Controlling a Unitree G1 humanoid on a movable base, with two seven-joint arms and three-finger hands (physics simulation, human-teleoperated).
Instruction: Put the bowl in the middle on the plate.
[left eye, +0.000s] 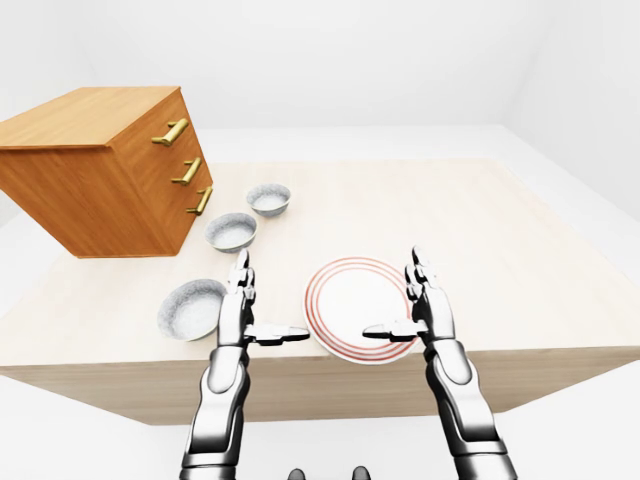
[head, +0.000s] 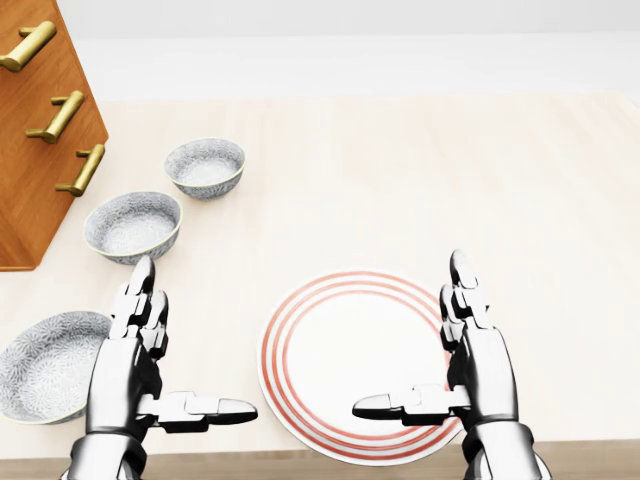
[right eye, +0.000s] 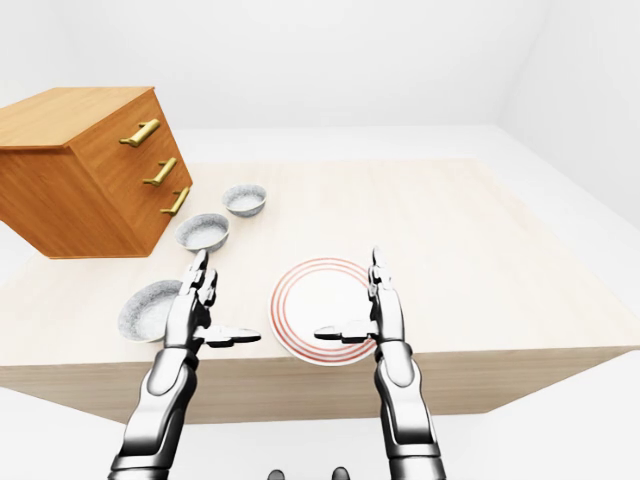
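Three bowls sit in a slanted row at the left of the bench (head: 450, 180). In the head view the middle bowl (head: 132, 226) stands upright, with the far bowl (head: 204, 166) at its 1 o'clock and the near bowl (head: 45, 365) at its 7. My left hand (head: 140, 350) hovers at its 6 o'clock, fingertips near the rim, fingers spread and gripping nothing. The plate (head: 340, 340) lies bare at the bowl's 4 o'clock. My right hand (head: 475, 360), equally spread and empty, hangs over the plate's right edge, well apart from the bowl. I judge this a left-hand job: reach toward 12, then carry toward 4. The bowl is round, so no long axis matters.
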